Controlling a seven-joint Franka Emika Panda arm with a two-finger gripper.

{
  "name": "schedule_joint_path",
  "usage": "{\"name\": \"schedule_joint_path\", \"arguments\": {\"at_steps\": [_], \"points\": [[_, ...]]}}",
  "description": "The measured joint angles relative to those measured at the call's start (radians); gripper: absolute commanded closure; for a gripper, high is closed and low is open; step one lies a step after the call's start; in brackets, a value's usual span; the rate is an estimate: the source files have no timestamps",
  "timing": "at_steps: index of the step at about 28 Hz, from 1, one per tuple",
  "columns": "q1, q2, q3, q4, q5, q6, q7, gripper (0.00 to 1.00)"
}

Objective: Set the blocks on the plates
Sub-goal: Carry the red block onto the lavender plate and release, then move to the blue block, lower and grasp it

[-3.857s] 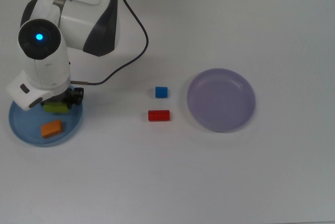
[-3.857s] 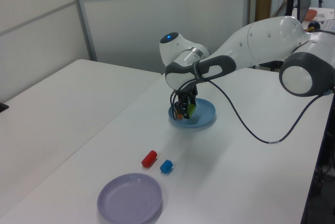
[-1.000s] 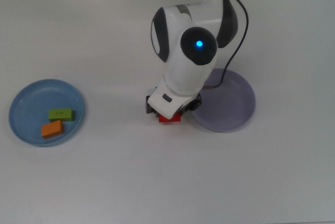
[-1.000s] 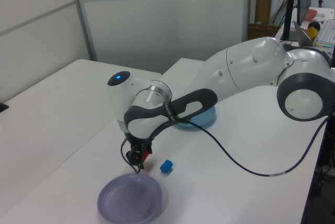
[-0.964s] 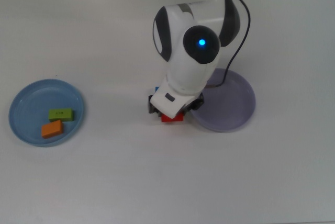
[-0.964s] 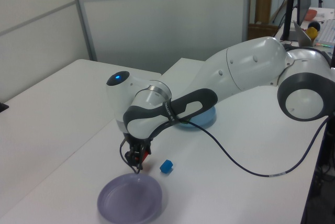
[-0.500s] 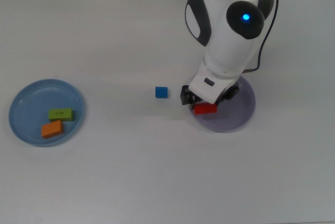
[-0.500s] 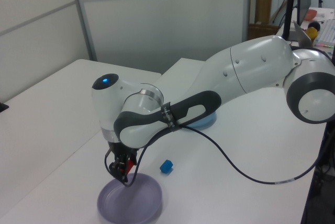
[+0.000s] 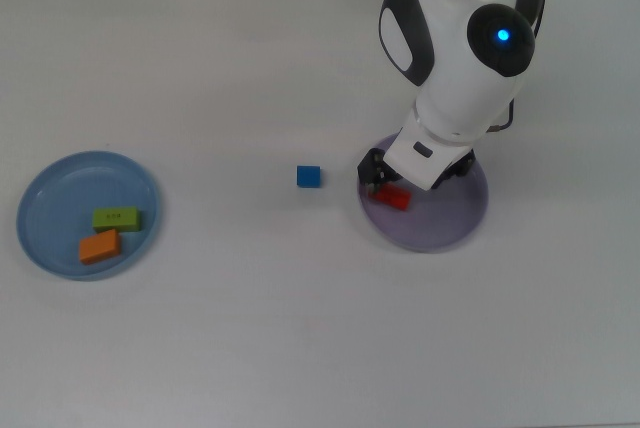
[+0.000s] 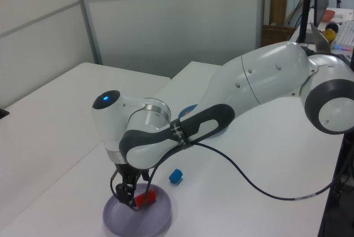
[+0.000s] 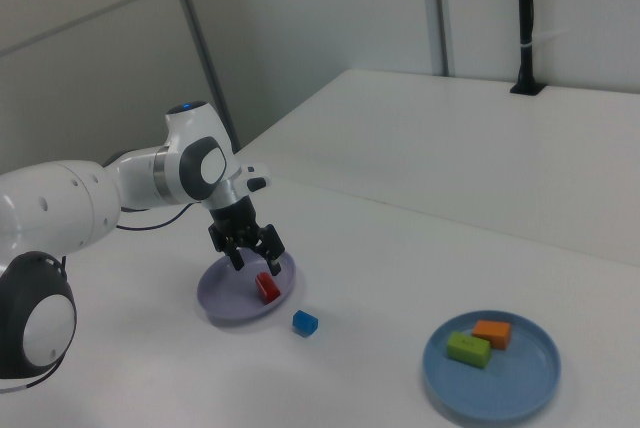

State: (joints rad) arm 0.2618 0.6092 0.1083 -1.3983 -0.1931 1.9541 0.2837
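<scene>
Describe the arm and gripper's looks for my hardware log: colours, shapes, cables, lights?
The arm has rounded glossy white shells with dark grey joint sections, and a blue light glows on its wrist housing. A thin black cable loops loosely alongside it. The gripper is small and black, with two slim fingers.

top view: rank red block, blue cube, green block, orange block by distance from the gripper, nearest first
From the gripper:
1. red block, right under it, on the lavender plate.
2. blue cube, on the bare table toward the top view's left.
3. green block and orange block, both on the blue plate at the far left; too close to call.
</scene>
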Motion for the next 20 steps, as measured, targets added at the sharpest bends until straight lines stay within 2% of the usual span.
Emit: {"name": "schedule_joint_path", "arguments": {"at_steps": [4,8,11,16,20], "points": [[0.000,-0.006,-0.005,0.005,-0.002,-0.025,0.000,0.00],[-0.002,-0.028,-0.020,0.010,-0.031,-0.142,-0.011,0.00],[-0.005,-0.041,-0.043,0.010,-0.047,-0.228,-0.040,0.00],[-0.015,-0.040,-0.098,0.000,-0.054,-0.258,-0.070,0.00],[-0.036,-0.027,-0.113,-0.008,-0.055,-0.258,-0.084,0.00]]}}
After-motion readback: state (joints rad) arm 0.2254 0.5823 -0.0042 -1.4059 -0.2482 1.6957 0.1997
